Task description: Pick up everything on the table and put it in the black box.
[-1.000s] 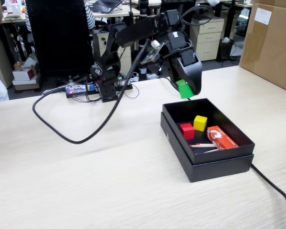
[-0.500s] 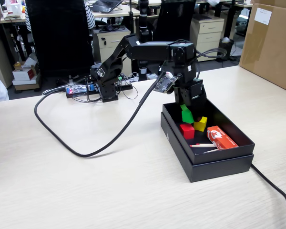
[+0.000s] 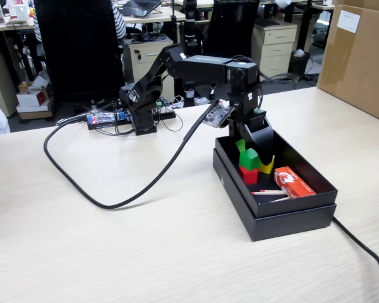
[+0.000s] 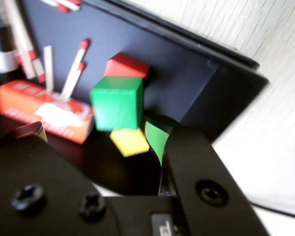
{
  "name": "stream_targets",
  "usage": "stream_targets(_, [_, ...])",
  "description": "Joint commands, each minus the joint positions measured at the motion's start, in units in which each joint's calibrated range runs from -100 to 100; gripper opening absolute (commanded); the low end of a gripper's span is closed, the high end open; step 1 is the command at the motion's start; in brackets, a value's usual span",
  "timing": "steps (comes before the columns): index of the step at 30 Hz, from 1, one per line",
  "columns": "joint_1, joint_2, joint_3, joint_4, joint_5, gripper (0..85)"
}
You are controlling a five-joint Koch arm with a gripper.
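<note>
Apparently released, the green cube (image 4: 117,102) drops from the open gripper (image 4: 96,132) over the black box (image 3: 284,214); light, rigid, best gripped on flat sides.

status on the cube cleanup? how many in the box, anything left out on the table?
Nearly finished. The red cube and yellow cube lie in the black box. The green cube sits clear of the open gripper, over the other two inside the box; whether it has settled is unclear. No cubes show on the table. Left: retract.
</note>
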Motion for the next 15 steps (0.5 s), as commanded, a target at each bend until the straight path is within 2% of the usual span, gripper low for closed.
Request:
stream_targets(1, [0.2,-15.44,2.02,0.09,0.05,42.0])
stream_targets(10, [-4.15,-42.4,-12.85,0.44,-1.17,50.8])
stream_targets(15, [-8.01,-62.37,-29.71,3.72,-1.95,50.7])
